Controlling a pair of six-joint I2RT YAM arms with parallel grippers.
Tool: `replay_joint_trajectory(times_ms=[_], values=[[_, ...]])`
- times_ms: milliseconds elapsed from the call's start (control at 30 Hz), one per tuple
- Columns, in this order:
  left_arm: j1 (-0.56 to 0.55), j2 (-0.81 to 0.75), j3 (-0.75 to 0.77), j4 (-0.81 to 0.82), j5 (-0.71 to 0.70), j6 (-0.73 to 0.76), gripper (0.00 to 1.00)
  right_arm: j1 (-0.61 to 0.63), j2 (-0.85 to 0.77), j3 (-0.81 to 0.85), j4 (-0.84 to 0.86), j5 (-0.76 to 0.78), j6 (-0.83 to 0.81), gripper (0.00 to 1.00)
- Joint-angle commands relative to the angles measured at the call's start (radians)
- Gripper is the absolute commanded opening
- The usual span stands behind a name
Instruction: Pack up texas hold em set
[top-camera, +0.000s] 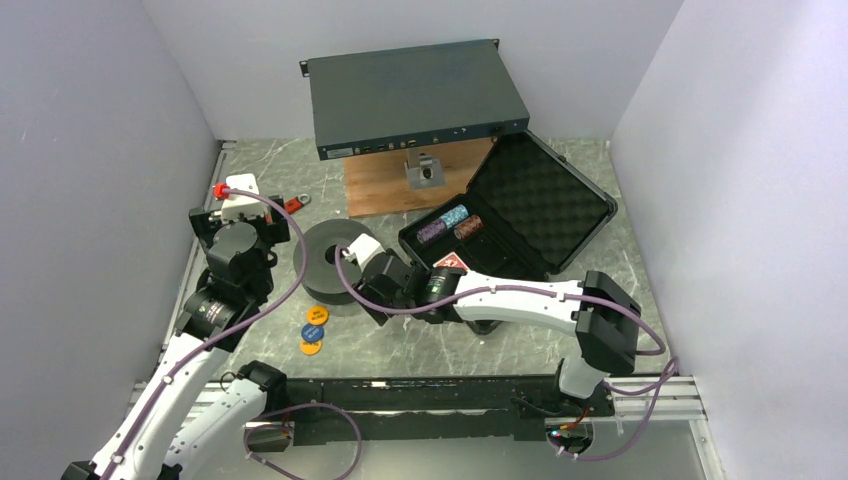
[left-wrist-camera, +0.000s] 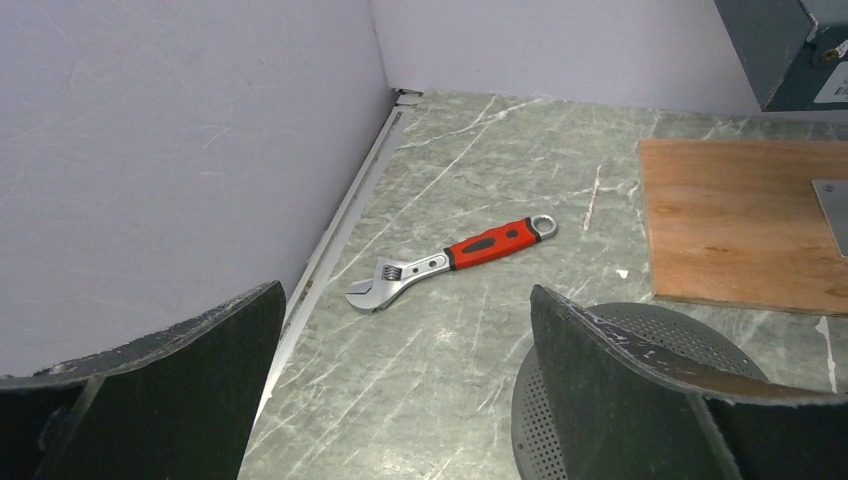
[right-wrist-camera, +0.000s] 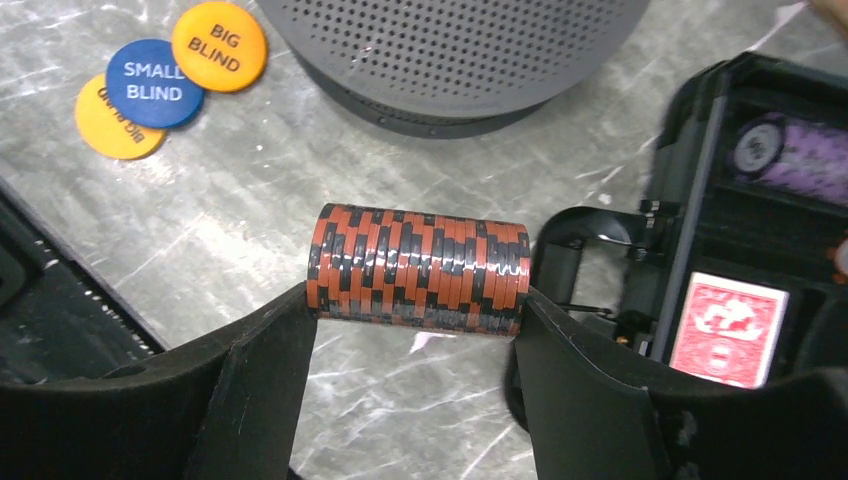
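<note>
While the left jaws hang released and empty over the bench (left-wrist-camera: 480, 200) near the wrench (left-wrist-camera: 450, 262), the right jaws clamp the brown chip stack (right-wrist-camera: 418, 268) end to end, long axis spanning them, the case (top-camera: 560, 200) open just beside, to their right.

Table (top-camera: 420, 340): grey-green marbled top, white walls on 3 sides. Lying directly on it:
- wrench (left-wrist-camera: 455, 262), red grip, flat, L rear nr wall.
- board (top-camera: 400, 185), brown wood, flat, centre rear.
- spool (top-camera: 325, 262), dk grey, round, perforated, near board's L front corner.
- case (top-camera: 555, 200), black, open, R of centre, lid tipped back.
- orange disc (right-wrist-camera: 219, 46) "BIG BLIND", blue disc (right-wrist-camera: 150, 83) "SMALL BLIND", yellow disc (right-wrist-camera: 112, 125), text part hidden; overlapping row, nr front, L of centre.
- box (top-camera: 410, 95), teal-grey, at rear; what carries it not discernible.
</note>
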Motion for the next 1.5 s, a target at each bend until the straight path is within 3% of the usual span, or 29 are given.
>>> replay_joint_trajectory(times_ms=[0, 200, 433, 933, 1467], values=[[0.004, 0.005, 0.032, 0.003, 0.023, -0.006, 1.0, -0.006, -0.096, 0.016, 0.07, 0.116, -0.097, 0.0], [0.004, 0.007, 0.032, 0.003, 0.044, -0.004, 1.0, -0.074, -0.15, 0.0, 0.085, 0.14, -0.173, 0.0], [0.004, 0.008, 0.029, 0.008, 0.057, 0.001, 0.99, -0.226, -0.208, -0.059, 0.142, 0.053, -0.222, 0.0], [0.004, 0.012, 0.029, 0.008, 0.08, 0.005, 0.99, -0.488, -0.138, -0.083, 0.224, -0.095, -0.334, 0.0], [0.004, 0.014, 0.03, 0.009, 0.111, 0.003, 0.99, -0.578, -0.012, -0.045, 0.221, -0.284, -0.356, 0.0]])
